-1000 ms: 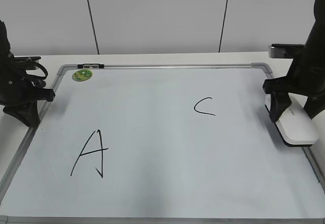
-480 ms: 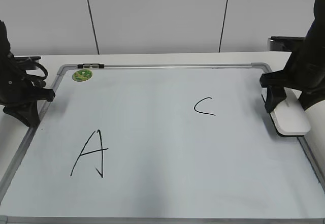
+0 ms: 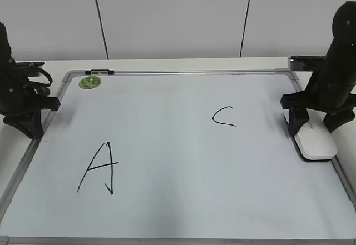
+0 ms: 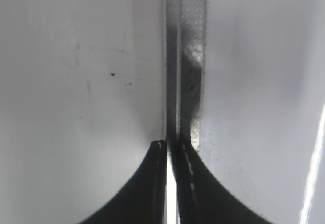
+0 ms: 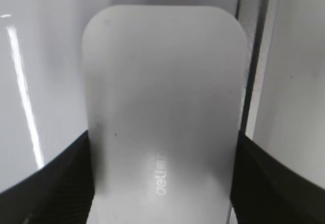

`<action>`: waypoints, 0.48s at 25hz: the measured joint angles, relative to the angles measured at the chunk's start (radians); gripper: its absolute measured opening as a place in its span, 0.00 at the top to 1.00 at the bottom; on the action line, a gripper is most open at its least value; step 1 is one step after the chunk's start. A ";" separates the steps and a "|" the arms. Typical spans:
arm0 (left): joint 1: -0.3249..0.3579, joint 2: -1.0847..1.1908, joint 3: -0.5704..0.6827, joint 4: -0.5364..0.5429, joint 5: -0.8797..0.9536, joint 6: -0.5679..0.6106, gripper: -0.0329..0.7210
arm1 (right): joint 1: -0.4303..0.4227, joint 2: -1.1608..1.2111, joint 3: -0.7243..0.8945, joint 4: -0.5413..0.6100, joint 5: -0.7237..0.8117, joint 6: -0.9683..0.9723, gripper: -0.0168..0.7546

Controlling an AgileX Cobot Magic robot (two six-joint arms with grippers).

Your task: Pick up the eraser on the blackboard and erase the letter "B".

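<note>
Both right gripper (image 3: 316, 124) fingers (image 5: 66, 183) straddling the eraser (image 5: 162, 112), touching its sides, at blackboard (image 3: 178, 145) right edge

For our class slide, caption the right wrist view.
Black tool straddling smooth white oblong plastic eraser at the whiteboard's grey metal frame.

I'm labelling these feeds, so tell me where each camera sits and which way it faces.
Exterior view: in front of the table, angled down at the blackboard; both arms show, left claw, right claw.
Left wrist view: on the left arm, looking down at the board's frame; its claw tips nearly touch.
Right wrist view: on the right arm, looking down at the eraser between its fingers.
Exterior and right wrist share the eraser.
</note>
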 joint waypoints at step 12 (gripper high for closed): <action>0.000 0.000 0.000 0.000 0.000 0.000 0.93 | 0.000 0.008 0.000 -0.043 -0.002 0.007 0.27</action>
